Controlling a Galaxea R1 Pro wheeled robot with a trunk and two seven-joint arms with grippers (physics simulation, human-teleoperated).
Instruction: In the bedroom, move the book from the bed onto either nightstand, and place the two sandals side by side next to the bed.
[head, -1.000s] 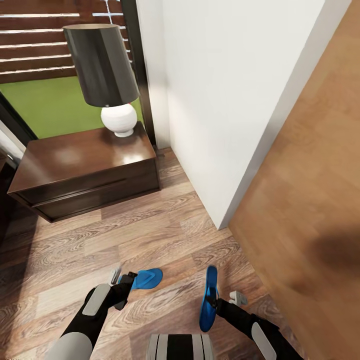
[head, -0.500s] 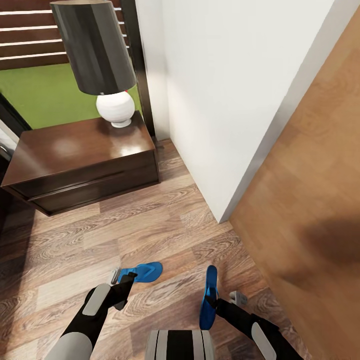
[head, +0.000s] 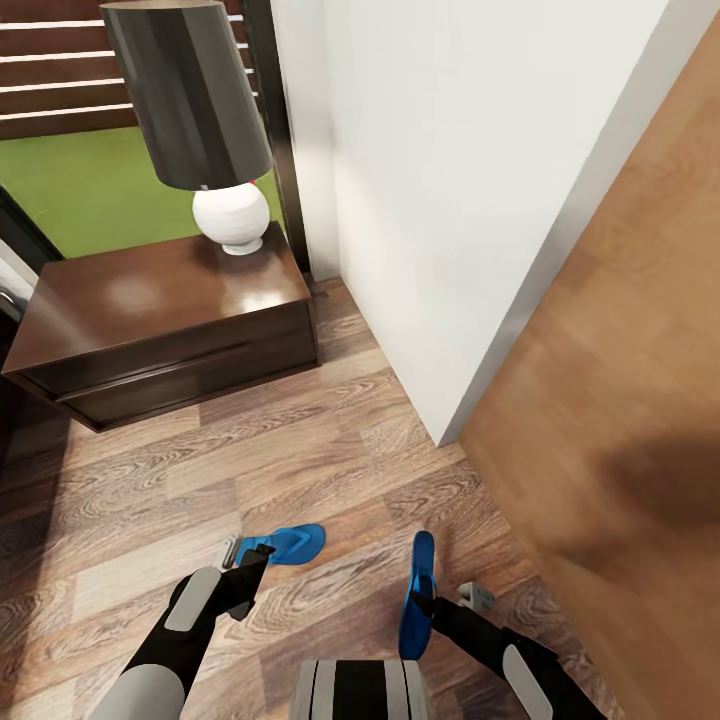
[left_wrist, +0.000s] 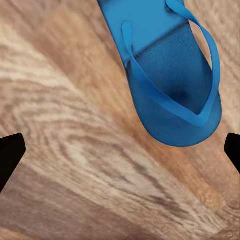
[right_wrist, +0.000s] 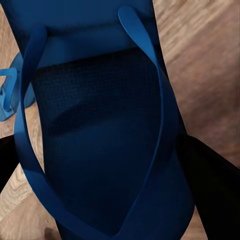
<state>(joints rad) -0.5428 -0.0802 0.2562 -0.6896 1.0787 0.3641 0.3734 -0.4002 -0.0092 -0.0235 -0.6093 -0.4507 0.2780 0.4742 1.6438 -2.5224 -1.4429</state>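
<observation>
One blue sandal (head: 288, 543) (left_wrist: 170, 85) lies flat on the wood floor, strap side up. My left gripper (head: 247, 556) (left_wrist: 120, 152) hangs just above its toe end, open, the two dark fingertips far apart with nothing between them. The other blue sandal (head: 415, 590) (right_wrist: 100, 125) stands on its edge above the floor, and my right gripper (head: 432, 598) (right_wrist: 115, 170) is shut on it. A dark-brown nightstand (head: 150, 300) stands at the far left, about a metre beyond the sandals. The book and the bed are out of view.
A lamp (head: 195, 110) with a dark shade and white base stands on the nightstand's back corner. A white wall corner (head: 450, 250) juts out ahead on the right, with the tan wooden door (head: 620, 400) beside it. Wood floor (head: 300, 450) lies between me and the nightstand.
The camera shifted a little early on. The left sandal has stayed flat on the floor. Nothing has moved in the last half second.
</observation>
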